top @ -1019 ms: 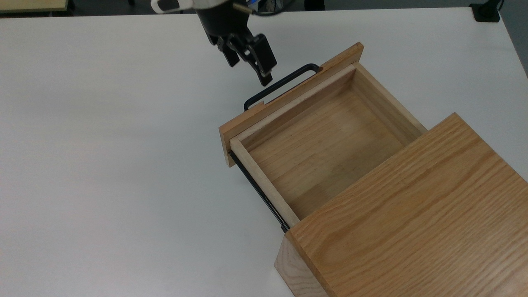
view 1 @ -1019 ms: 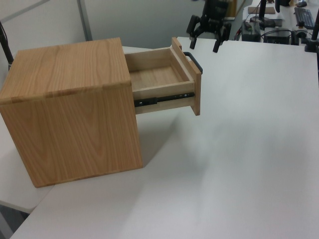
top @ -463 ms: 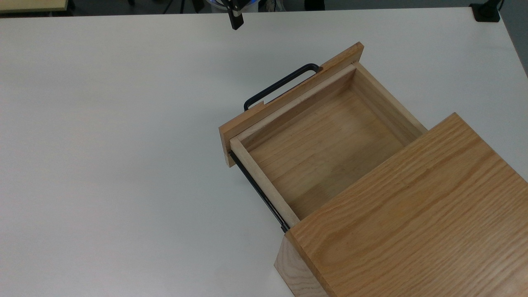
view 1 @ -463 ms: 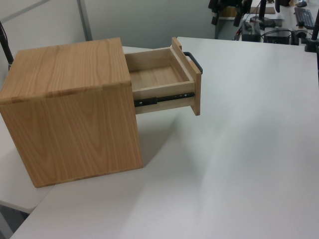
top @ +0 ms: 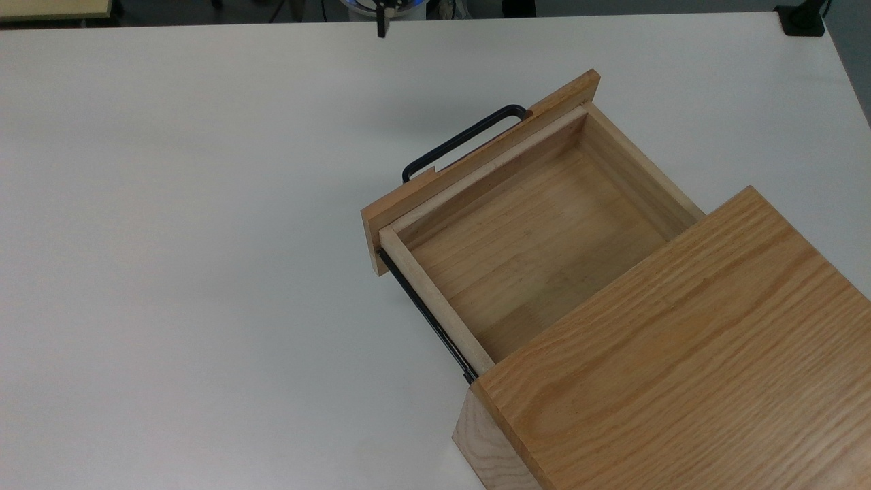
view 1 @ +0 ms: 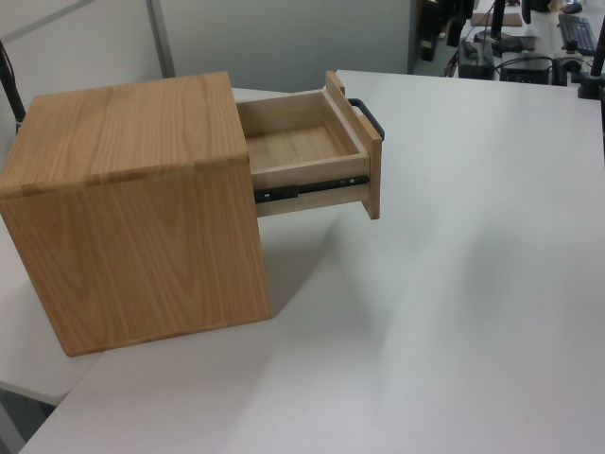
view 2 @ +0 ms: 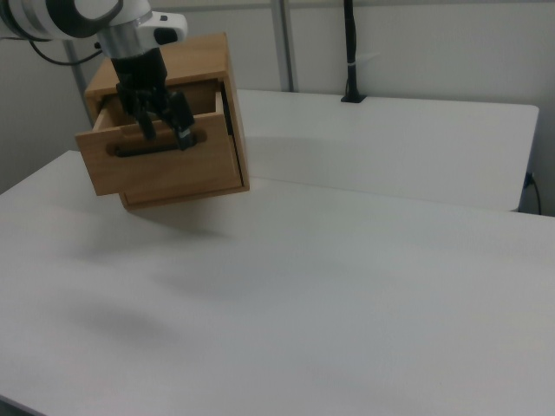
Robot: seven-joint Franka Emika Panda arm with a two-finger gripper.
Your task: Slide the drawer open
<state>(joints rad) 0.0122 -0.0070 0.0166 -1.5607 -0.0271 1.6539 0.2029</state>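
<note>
Drawer (top: 531, 231) sat well out of box (top: 680, 354) on desk (top: 204, 238). Gripper (view 2: 166, 132) spread wide, empty, prob. clear of handle (top: 463, 139). Risk: low arm pass could've bumped front, slid drawer back in.

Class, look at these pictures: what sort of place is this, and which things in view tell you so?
Probably a robotics lab or office workroom. A robot arm works over a plain white table holding just a wooden box with its drawer pulled open, and desks with cables and equipment stand behind.
</note>
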